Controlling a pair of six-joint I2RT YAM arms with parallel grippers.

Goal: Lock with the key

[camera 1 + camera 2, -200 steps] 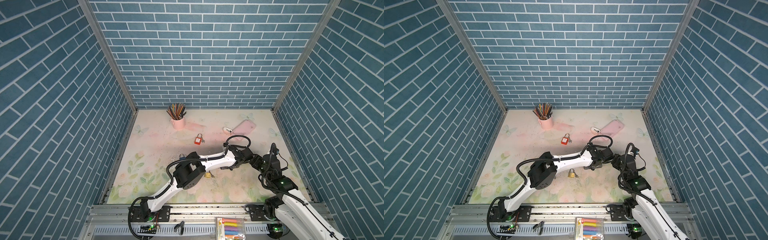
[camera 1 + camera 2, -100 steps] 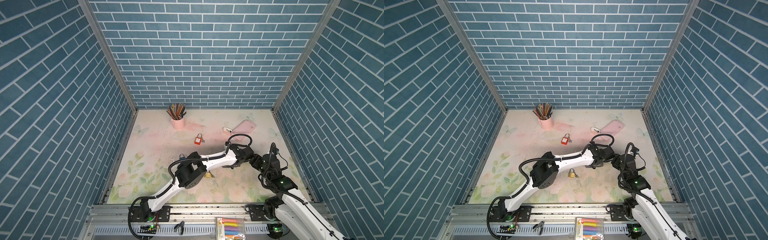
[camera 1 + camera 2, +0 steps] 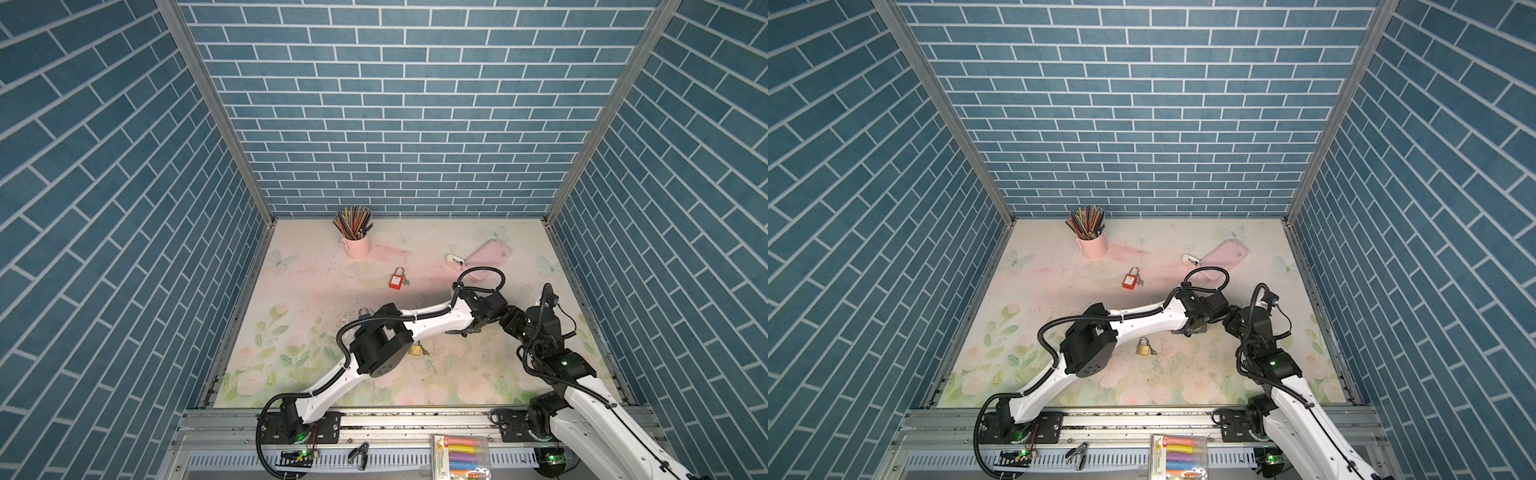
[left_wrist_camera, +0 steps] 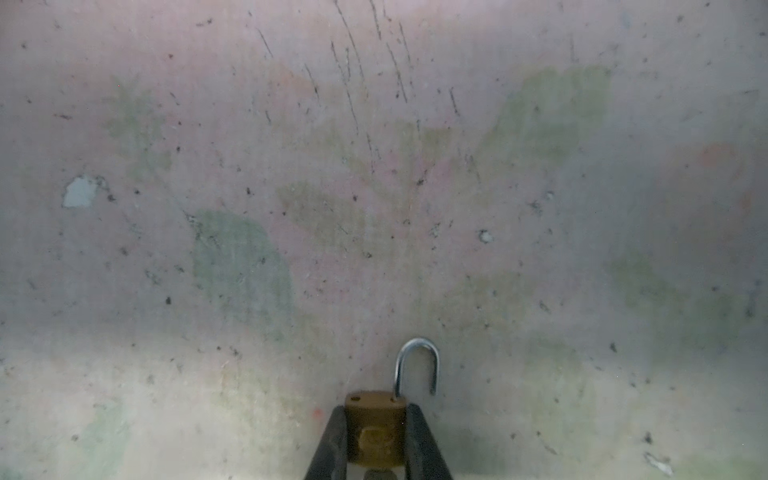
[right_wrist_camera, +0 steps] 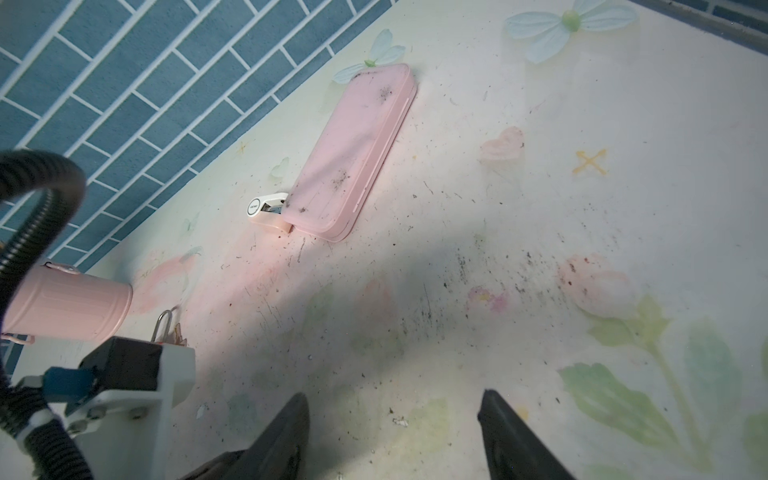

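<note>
Grasp looks done: the left end effector (image 4: 376, 411) pinches the brass padlock (image 4: 376, 428) at the bottom centre of its wrist view, shackle (image 4: 415, 340) open, so the spread, empty right end effector (image 5: 394, 395) likely must next press that shackle home

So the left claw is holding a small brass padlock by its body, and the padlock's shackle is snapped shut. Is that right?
Not quite. The left gripper does hold the small brass padlock by its body, but the shackle is open: its free end stands clear of the body. The left wrist view shows it.
</note>
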